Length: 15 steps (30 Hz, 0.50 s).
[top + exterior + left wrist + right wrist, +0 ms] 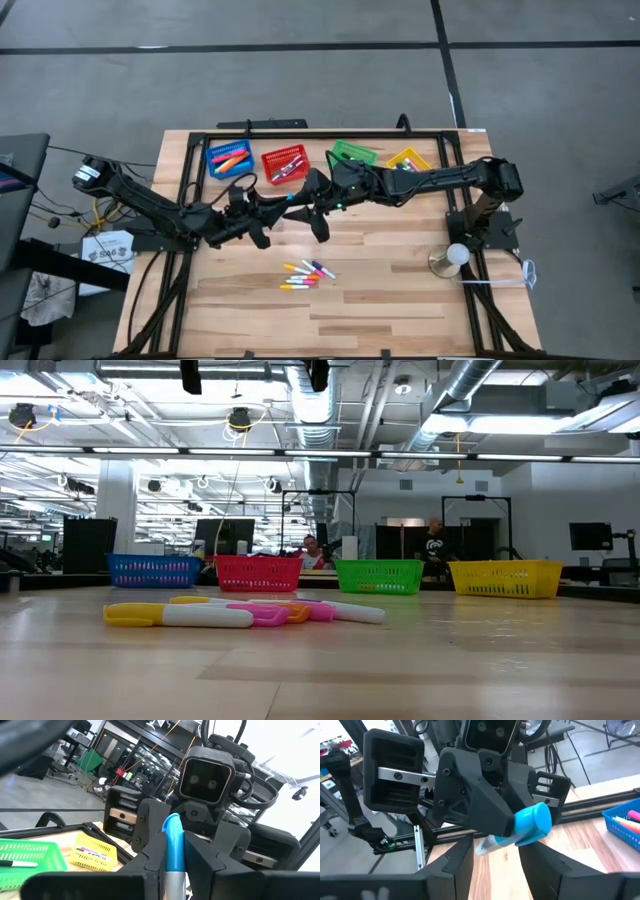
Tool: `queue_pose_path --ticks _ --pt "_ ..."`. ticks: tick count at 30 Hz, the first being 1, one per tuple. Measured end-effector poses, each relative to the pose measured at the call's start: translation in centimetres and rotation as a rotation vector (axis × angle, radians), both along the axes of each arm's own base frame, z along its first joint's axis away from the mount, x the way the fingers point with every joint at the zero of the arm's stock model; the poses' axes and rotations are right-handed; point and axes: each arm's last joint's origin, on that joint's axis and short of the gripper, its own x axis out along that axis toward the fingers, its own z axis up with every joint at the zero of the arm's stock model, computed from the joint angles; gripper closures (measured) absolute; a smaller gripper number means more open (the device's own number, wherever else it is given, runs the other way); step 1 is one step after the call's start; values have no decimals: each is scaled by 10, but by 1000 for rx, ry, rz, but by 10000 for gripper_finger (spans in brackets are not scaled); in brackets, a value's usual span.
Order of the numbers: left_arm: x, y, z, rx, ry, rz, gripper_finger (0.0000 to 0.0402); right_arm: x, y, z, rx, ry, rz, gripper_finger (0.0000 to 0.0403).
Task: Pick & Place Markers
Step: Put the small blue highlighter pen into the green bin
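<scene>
A marker with a blue cap (pixel 172 837) and a pale body hangs in the air over the table's middle, with my left gripper (pixel 172 867) shut on it. In the high view the left gripper (pixel 283 207) and the right gripper (pixel 313 200) meet nose to nose. My right gripper (pixel 496 856) is open. Its fingers stand on either side of the cap end (pixel 534 822), and I see no touch. Several more markers (pixel 308 272) lie on the wood nearer the front edge and show close up in the low view (pixel 180 616). My left gripper pinches the marker's blue cap between its two fingers, just ahead of the pale body. The fingers come roughly level from the table's left and lie along the marker. The cap's end sticks out past the fingertips toward the right gripper, and the marker is clear of the table.
Four small mesh baskets stand in a row at the far edge: blue (pixel 230 158) and red (pixel 284 163) with markers inside, then green (pixel 352 153) and yellow (pixel 408 159). A white round object on a stand (pixel 455 257) sits at the table's right. People sit in the room behind.
</scene>
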Motion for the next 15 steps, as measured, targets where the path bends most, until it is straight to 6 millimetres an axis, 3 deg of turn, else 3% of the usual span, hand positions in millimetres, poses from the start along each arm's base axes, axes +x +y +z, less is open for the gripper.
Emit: queue_pose_path --ticks 15 --pt "2 6 2 -4 -17 17 346 1 0 2 -2 -30 -1 280"
